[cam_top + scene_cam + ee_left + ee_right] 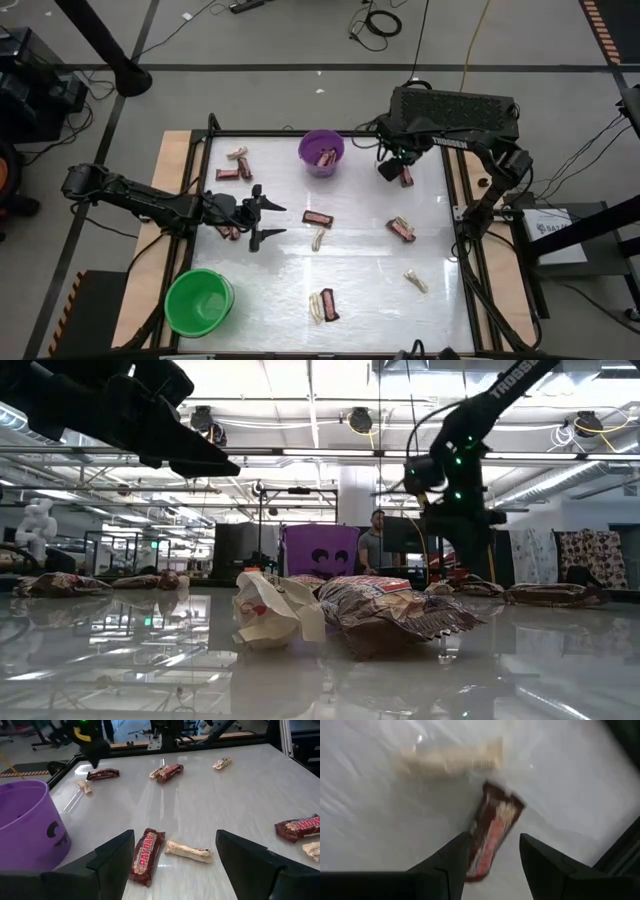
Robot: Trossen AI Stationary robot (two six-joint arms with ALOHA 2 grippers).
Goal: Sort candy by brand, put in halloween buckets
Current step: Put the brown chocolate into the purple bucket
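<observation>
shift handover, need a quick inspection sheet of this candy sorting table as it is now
surface: glossy white table, no spills seen
job's things: purple bucket holds brown bars; green bucket looks empty; brown bars and cream twists scattered
clutter: nothing seen
grippers: left gripper open, holding nothing; right gripper straddling a brown bar
cables: loose cables on floor
surroundings: person beyond table

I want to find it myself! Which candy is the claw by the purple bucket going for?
Start at the small round purple plastic bucket at the table's far edge. Just beside it, toward the right arm, the right claw hangs with jaws apart over a dark maroon rectangular candy bar. The pale cream twisted-wrapper candy next to it is lighter and lies outside the jaws.
</observation>
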